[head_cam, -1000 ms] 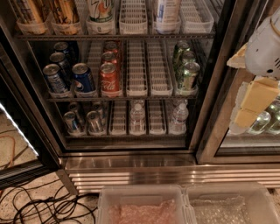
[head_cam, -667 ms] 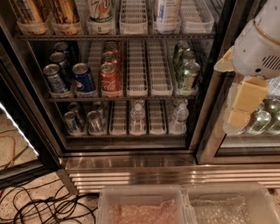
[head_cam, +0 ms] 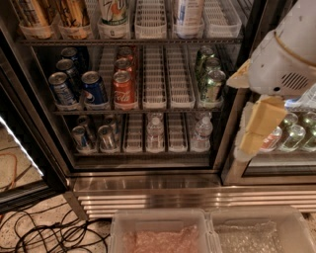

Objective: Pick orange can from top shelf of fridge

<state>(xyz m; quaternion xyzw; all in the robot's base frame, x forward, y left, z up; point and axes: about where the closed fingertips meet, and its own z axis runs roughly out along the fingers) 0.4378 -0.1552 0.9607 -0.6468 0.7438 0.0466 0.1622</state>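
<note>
On the top shelf (head_cam: 148, 42) of the fridge (head_cam: 148, 184), the orange can (head_cam: 73, 14) stands untouched beside a 7UP can (head_cam: 113, 12). The gripper (head_cam: 257, 129), jaws wide open, has swung in from the right, well apart; the reach looks barely begun.

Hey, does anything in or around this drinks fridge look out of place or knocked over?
Only the tangle of black cables on the speckled floor, lower left. The metal drink cans stand upright. The pale yellow claw hangs at right, outside the black-framed fridge.
</note>
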